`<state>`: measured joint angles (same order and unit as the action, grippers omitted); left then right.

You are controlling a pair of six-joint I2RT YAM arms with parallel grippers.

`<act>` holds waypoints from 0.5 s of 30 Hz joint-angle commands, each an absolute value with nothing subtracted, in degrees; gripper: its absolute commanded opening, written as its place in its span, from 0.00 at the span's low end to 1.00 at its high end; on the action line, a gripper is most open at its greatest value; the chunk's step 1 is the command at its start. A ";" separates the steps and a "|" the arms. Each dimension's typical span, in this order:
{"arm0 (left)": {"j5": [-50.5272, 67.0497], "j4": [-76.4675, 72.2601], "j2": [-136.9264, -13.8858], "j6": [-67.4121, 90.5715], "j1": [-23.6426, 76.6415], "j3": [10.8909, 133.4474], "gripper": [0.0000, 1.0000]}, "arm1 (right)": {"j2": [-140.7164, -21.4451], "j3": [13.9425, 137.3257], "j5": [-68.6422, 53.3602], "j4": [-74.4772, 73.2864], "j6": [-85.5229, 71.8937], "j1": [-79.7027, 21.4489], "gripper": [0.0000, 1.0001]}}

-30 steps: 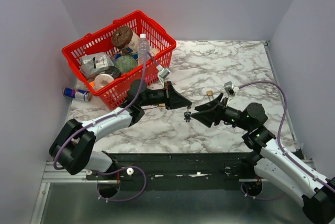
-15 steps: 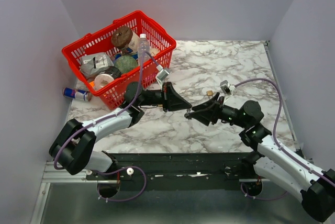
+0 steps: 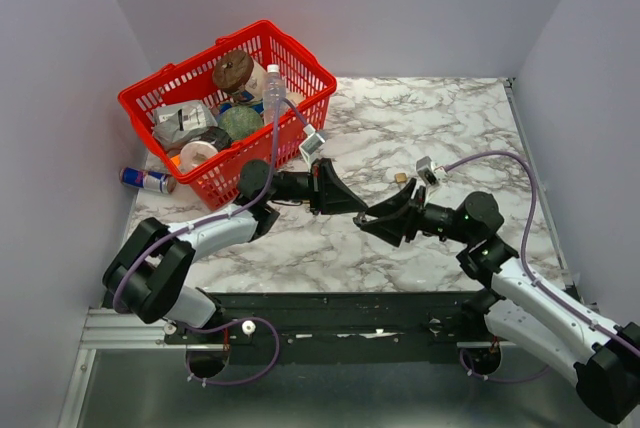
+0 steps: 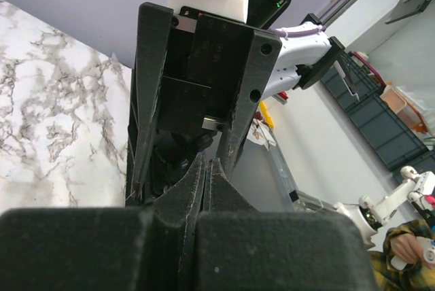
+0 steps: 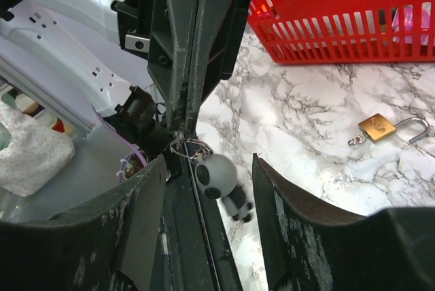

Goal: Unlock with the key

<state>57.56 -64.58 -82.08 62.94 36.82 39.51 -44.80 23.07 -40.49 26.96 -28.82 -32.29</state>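
Note:
My left gripper (image 3: 352,204) is shut, held above the table's middle. In the right wrist view its shut fingers (image 5: 185,66) come down from the top, with a small metal ring (image 5: 187,147) and a grey panda charm (image 5: 217,177) hanging at their tips. The key's blade is hidden between those fingers. My right gripper (image 3: 368,218) is open, and its jaws (image 5: 209,162) straddle the charm and the left fingertips without touching them. The brass padlock (image 5: 378,128) lies on the marble, also seen from above (image 3: 400,178). In the left wrist view the fingers (image 4: 197,182) are pressed together.
A red basket (image 3: 300,56) full of groceries stands at the back left, and its wall shows in the right wrist view (image 5: 353,32). A drink can (image 3: 145,180) lies beside it at the left edge. Walls enclose the marble table (image 3: 450,118).
My right gripper has moved left toward the left gripper and now straddles its tips and the hanging charm. The left gripper has shifted slightly.

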 commanded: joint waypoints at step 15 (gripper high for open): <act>60.38 -68.56 -82.36 62.76 37.09 40.17 0.00 | -49.48 27.69 -46.58 33.13 -26.45 -34.28 0.60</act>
